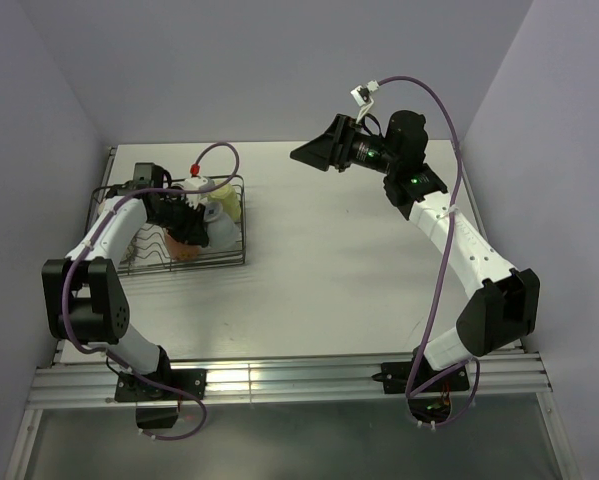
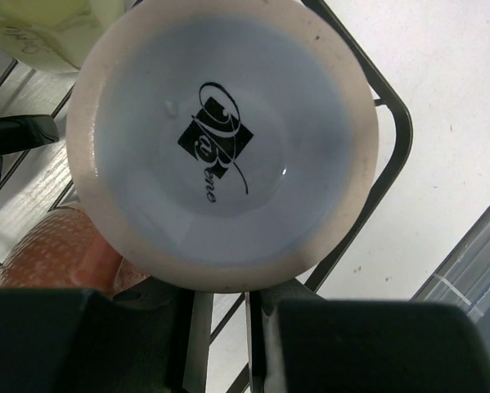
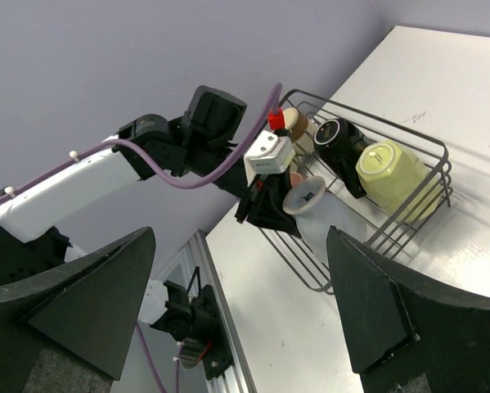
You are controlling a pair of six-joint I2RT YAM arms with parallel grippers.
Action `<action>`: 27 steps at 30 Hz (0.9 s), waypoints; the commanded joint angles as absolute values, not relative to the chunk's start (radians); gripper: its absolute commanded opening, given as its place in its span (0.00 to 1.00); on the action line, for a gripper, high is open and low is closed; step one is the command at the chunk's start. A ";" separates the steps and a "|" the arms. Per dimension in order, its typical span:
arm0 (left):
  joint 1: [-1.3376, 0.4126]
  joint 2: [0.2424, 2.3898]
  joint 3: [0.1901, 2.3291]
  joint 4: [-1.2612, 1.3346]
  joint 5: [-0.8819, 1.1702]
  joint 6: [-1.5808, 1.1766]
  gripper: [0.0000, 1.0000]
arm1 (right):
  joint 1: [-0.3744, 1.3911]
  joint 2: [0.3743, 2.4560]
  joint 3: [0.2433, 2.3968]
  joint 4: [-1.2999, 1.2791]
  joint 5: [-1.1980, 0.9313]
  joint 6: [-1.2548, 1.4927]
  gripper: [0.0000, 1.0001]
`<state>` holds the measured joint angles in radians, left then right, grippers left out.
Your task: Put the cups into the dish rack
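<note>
Looking along the left wrist view, we see the light blue mug (image 2: 224, 139) base-on, its printed underside filling most of the frame, inside the dish rack (image 2: 394, 131). It sits just ahead of the left gripper (image 2: 224, 307), its lower edge meeting the dark jaws. We cannot tell whether those jaws are clenched or released. The pink patterned cup (image 2: 48, 258) and the pale yellow mug (image 2: 40, 29) lie beside it. From the right wrist we also make out the black cup (image 3: 336, 141) in the rack. The right gripper (image 3: 240, 237) hangs raised above the tabletop (image 1: 339, 260), well apart from the rack, jaws spread with nothing between them.
</note>
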<state>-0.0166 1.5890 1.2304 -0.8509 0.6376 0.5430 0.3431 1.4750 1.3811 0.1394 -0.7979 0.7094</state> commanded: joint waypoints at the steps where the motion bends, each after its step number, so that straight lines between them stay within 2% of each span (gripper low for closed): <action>1: -0.018 1.583 1.255 -0.810 0.667 0.577 0.00 | 0.334 1.430 1.374 0.161 -0.801 0.707 0.93; 27: -0.069 1.563 1.169 -0.712 0.554 0.660 0.00 | 0.331 1.445 1.376 0.161 -0.805 0.707 0.93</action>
<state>-0.0563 1.5906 1.1652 -0.7647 0.5339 0.6262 0.3412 1.4750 1.3796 0.1394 -0.7982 0.7097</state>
